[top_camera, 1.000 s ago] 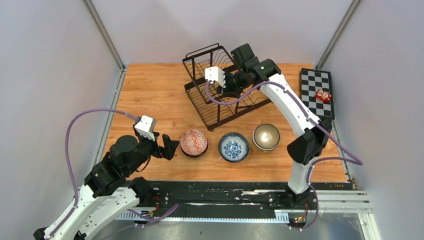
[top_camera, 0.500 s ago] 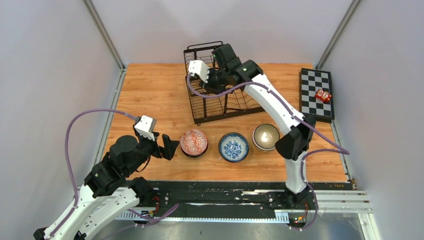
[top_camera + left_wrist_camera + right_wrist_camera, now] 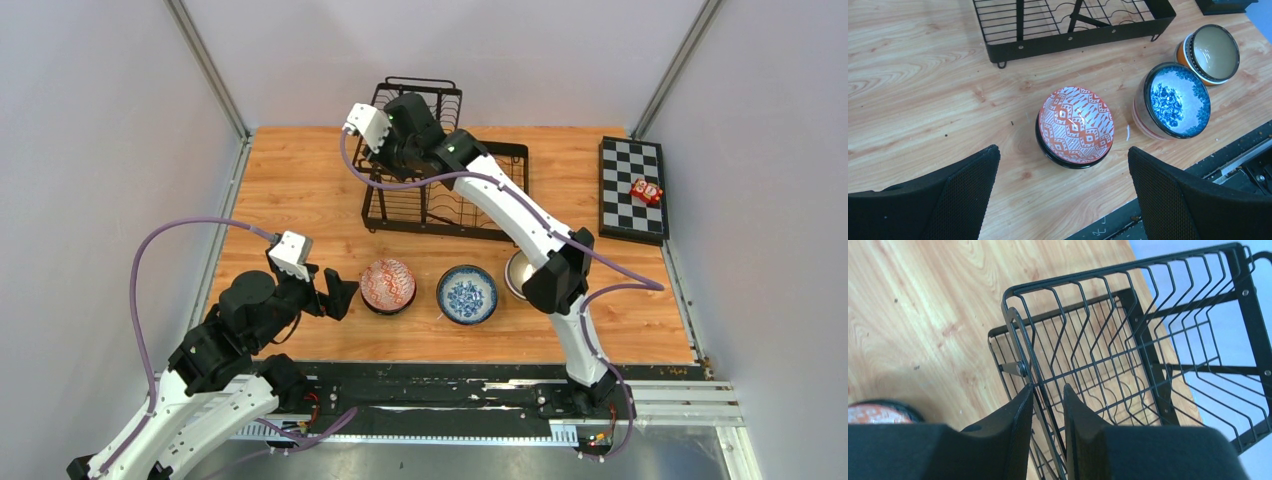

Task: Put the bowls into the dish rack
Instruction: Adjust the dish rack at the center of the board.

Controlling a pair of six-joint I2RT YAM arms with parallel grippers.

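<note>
Found the dish rack (image 3: 500, 190) at the far middle of the wooden table (image 3: 300, 190), sitting flat with its raised basket toward the back wall. Saw the right gripper (image 3: 1048, 389) reaching over the rack's left end, narrowed to a slim gap and pinching a black wire of the basket's side. Noted the left gripper (image 3: 341, 297) raised at the near left, spread wide, holding nothing, and facing the red-patterned bowl (image 3: 388, 285) just beside it. Counted three bowls in a row near the front edge, all upright on the wood and apart from the rack: the red-patterned bowl on the left, a blue-and-white bowl (image 3: 467, 294) in the middle, a cream-lined bowl (image 3: 1212, 52) with an orange outside on the right, partly hidden from above by the right arm (image 3: 545, 275). Spotted a checkered board (image 3: 625, 170) at the far right edge, carrying a small red object (image 3: 646, 191).
</note>
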